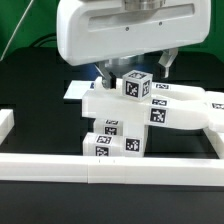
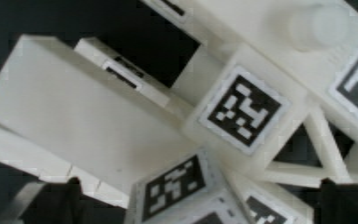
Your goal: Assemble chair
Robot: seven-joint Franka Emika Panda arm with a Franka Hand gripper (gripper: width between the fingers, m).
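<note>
A: Start with the big things. Why is the work boxed in like that?

B: The black table (image 1: 40, 135) has a long white border rail (image 1: 110, 168) along its near edge, turning up on the exterior view's left. I judge it is there as a stop to press parts against.

A: And the chair?

B: The chair (image 1: 115, 125) sits mid-table just behind the rail, a stack of chunky white pieces with their tags facing out. One long piece (image 1: 190, 112) reaches off to the exterior view's right. It looks partly joined, not finished.

A: What is the arm doing above it?

B: Its white wrist housing (image 1: 130, 30) hangs right over the stack, and the gripper (image 1: 134, 70) points straight down at the top tagged block (image 1: 137, 87), so the approach looks vertical.

A: Is the claw holding the block?

B: No, it is spread wide, one finger on each side of the block with a gap showing at both, and nothing is held.

A: What does the wrist view add?

B: The same block's tag (image 2: 247, 110) shows close up, beside a flat panel (image 2: 87, 110), so the camera is low over the parts
</note>
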